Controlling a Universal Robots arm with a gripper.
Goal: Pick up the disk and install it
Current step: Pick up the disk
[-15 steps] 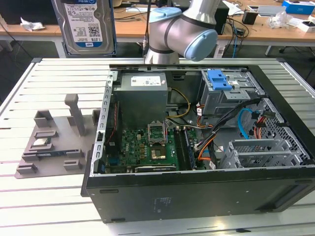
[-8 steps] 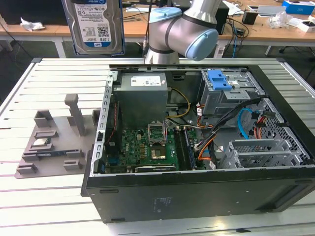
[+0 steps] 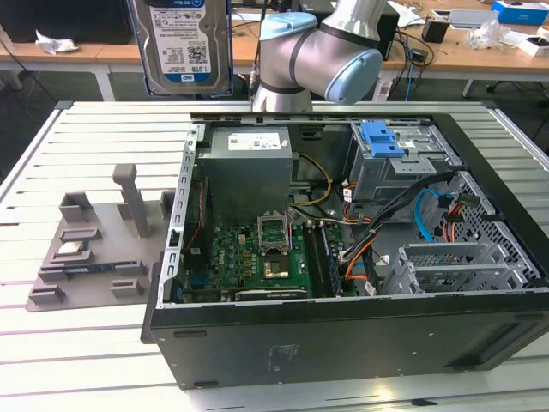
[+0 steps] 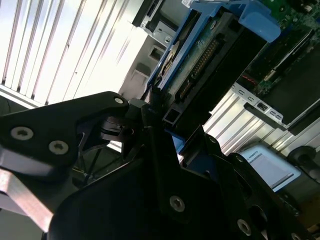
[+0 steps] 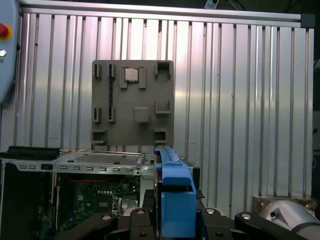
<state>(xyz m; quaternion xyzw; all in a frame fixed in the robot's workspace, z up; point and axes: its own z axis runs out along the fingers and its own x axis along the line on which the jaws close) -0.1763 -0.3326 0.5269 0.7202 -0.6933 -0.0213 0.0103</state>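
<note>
The slatted metal table [image 3: 103, 343] takes up most of the room in front of me. An open computer case [image 3: 343, 348] lies on it toward the near edge, motherboard facing up. The grey arm [image 3: 343, 60] rises at the table's far edge. Near the table's edge at the exterior view's left sits a grey fixture plate [image 3: 94, 257]. The disk [image 3: 187, 43] is in the air above the far edge, label showing, clear of the case. The gripper [image 5: 172, 202] seems clenched on it, black fingers [image 5: 146, 202] flanking its blue bracket. A blue latch [image 3: 382, 137] sits on the case's drive cage, and a small silver chip [image 3: 70, 250] rests on the plate.
</note>
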